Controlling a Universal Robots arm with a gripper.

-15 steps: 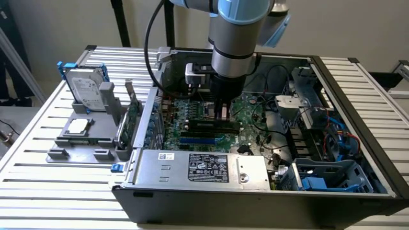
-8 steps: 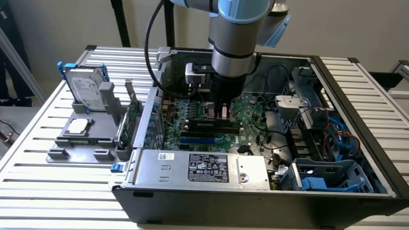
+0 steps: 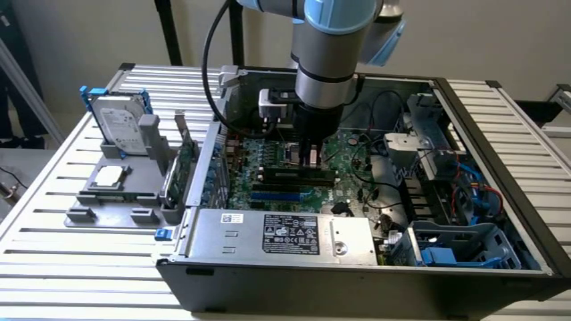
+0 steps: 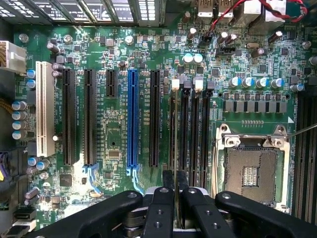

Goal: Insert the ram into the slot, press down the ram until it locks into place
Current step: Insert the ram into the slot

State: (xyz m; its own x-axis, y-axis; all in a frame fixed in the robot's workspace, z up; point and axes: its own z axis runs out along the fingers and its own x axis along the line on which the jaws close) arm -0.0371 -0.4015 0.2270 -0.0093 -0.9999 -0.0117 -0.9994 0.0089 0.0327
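Observation:
My gripper (image 3: 312, 160) reaches down into the open computer case, onto the motherboard (image 3: 267, 150). In the wrist view the gripper (image 4: 176, 181) is shut on the ram (image 4: 177, 129), a thin green stick seen edge-on between the two black fingers (image 4: 168, 179). The ram runs along the slot (image 4: 172, 141), the outermost of several parallel black memory sockets, on the side nearest the blue socket. Neighbouring sockets (image 4: 190, 134) lie bare beside it. In the exterior view the ram (image 3: 295, 176) stands upright under the fingers. I cannot tell how deep it sits or how the end clips stand.
A blue socket (image 4: 132, 119), black card sockets (image 4: 89, 116) and a white socket (image 4: 44, 109) lie to one side, the CPU socket (image 4: 250, 171) to the other. The power supply (image 3: 281, 234), cables and drive cage (image 3: 464, 244) crowd the case. A hard drive (image 3: 120, 127) and expansion card (image 3: 184, 167) stand outside.

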